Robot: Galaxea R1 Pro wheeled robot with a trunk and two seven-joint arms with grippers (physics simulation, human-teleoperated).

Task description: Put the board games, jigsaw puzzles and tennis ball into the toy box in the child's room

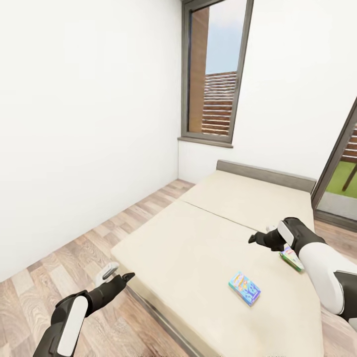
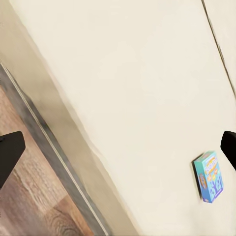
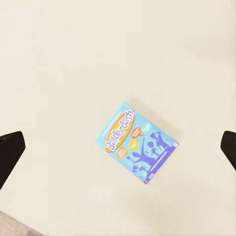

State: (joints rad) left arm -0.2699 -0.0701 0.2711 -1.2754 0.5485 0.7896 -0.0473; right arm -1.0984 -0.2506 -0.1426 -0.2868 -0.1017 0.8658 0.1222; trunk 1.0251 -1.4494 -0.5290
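Two board games lie on the beige bed (image 1: 198, 238). The blue one (image 1: 244, 288) rests near the bed's right front; it is the box (image 3: 136, 143) printed "Balderdash" in the right wrist view, and shows as a small box (image 2: 209, 177) in the left wrist view. A white-green one (image 1: 291, 259) lies partly hidden under my right forearm. My right gripper (image 1: 260, 235) hovers open above the mattress, a little beyond the blue box, its dark fingers (image 3: 10, 153) wide apart. My left gripper (image 1: 119, 272) is open at the bed's front left corner. The table, toy box, jigsaw puzzles and tennis ball are out of view.
The bed's dark frame edge (image 2: 49, 142) runs beside wood-plank floor (image 1: 59, 267). A white wall (image 1: 89, 124) stands at the left. A tall dark-framed window (image 1: 218, 74) rises behind the grey headboard (image 1: 263, 172), and a glazed door (image 1: 342, 173) is at the right.
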